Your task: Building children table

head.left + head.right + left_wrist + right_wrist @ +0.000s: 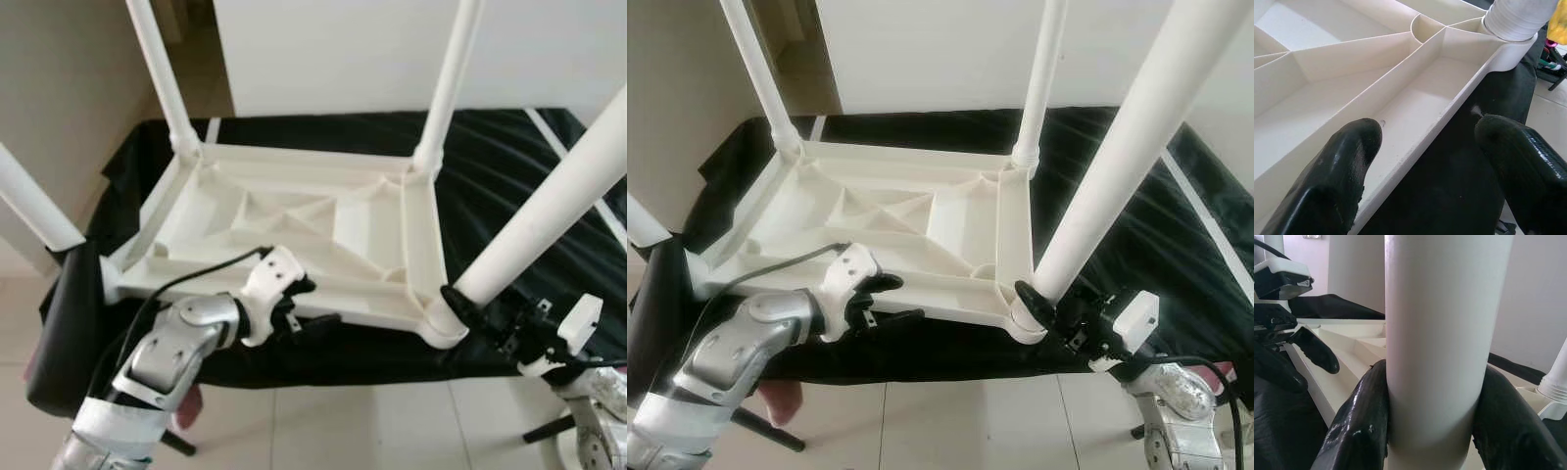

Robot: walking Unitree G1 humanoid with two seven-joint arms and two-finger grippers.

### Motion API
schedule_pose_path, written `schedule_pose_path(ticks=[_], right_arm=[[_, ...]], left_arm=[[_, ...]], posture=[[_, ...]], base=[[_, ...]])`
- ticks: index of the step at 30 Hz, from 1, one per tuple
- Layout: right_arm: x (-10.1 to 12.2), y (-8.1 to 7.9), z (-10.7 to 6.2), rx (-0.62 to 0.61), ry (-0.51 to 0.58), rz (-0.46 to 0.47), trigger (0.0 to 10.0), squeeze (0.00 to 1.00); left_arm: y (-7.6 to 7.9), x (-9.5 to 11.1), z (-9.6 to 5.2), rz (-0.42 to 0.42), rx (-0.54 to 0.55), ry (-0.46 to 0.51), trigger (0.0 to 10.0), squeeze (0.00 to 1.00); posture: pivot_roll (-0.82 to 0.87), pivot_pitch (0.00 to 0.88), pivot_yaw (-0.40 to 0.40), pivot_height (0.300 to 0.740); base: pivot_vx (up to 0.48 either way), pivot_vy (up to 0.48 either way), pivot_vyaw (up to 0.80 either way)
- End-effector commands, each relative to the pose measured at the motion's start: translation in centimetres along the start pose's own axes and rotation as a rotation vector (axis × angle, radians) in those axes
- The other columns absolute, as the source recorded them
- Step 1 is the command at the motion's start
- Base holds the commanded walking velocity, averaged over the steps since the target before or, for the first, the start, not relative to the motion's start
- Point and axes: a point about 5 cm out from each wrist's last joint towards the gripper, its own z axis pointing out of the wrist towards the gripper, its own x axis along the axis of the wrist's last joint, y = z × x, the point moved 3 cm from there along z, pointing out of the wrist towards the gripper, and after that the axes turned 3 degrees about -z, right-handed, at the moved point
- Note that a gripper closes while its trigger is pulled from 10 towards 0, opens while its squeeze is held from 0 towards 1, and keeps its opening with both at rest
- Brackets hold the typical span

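Observation:
A white plastic table top [362, 230] lies upside down on a surface covered with black cloth [509, 166]. Legs stand in its far left [162, 69] and far right [449, 83] corners, and another leg [34, 206] leans at the near left. My right gripper [460, 304] is shut on the near right leg [549, 211] just above its corner socket; both fingers press the leg [1432, 333] in the right wrist view. My left gripper [299, 304] is open at the near rim [1425, 142], one finger [1352, 152] over the rim's channel, the other outside above the cloth.
The cloth-covered surface ends just in front of me, with pale floor tiles [343, 431] below. A white wall rises behind the far edge. A black stand leg [544, 428] shows under the right side. The legs stick up toward my head.

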Motion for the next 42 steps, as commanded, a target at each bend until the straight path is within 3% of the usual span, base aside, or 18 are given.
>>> schedule_pose_path(ticks=[1, 8, 21, 28, 34, 35, 42], right_arm=[[-7.1, -2.0, -3.2, -0.022, -0.363, 0.212, 10.0, 0.0], [-8.0, -1.9, -3.3, -0.006, -0.449, 0.286, 10.0, 0.0], [-8.0, -1.5, -3.1, 0.017, -0.457, 0.258, 10.0, 0.0], [-8.5, -1.4, -3.3, 0.028, -0.521, 0.325, 10.0, 0.0], [-8.0, -1.0, -3.2, -0.001, -0.466, 0.35, 10.0, 0.0], [-7.4, -1.0, -3.4, -0.009, -0.408, 0.384, 10.0, 0.0], [-6.5, -1.2, -4.5, -0.015, -0.35, 0.401, 10.0, 0.0]], left_arm=[[0.1, 0.3, -0.2, 0.007, -0.026, -0.001, 10.0, 0.0], [0.4, 0.6, 0.0, 0.008, -0.029, 0.013, 10.0, 0.0], [0.6, 0.7, 0.1, 0.005, -0.027, 0.023, 10.0, 0.0], [0.5, 0.9, 0.1, 0.006, -0.027, 0.027, 10.0, 0.0], [0.5, 0.9, 0.0, 0.008, -0.026, 0.028, 10.0, 0.0], [0.5, 0.9, 0.0, 0.008, -0.026, 0.028, 10.0, 0.0], [0.5, 0.9, -0.1, 0.008, -0.024, 0.028, 10.0, 0.0]], posture=[[0.01, 0.115, 0.088, 0.74], [0.0, 0.115, 0.077, 0.74], [0.0, 0.111, 0.07, 0.74], [0.0, 0.112, 0.07, 0.74], [0.0, 0.112, 0.071, 0.74], [0.0, 0.113, 0.071, 0.74], [0.0, 0.114, 0.073, 0.74]], base=[[0.0, 0.0, 0.0], [0.0, 0.0, 0.0], [0.0, 0.0, 0.0], [0.0, 0.0, 0.0], [0.0, 0.0, 0.0], [0.0, 0.0, 0.0], [0.0, 0.0, 0.0]])
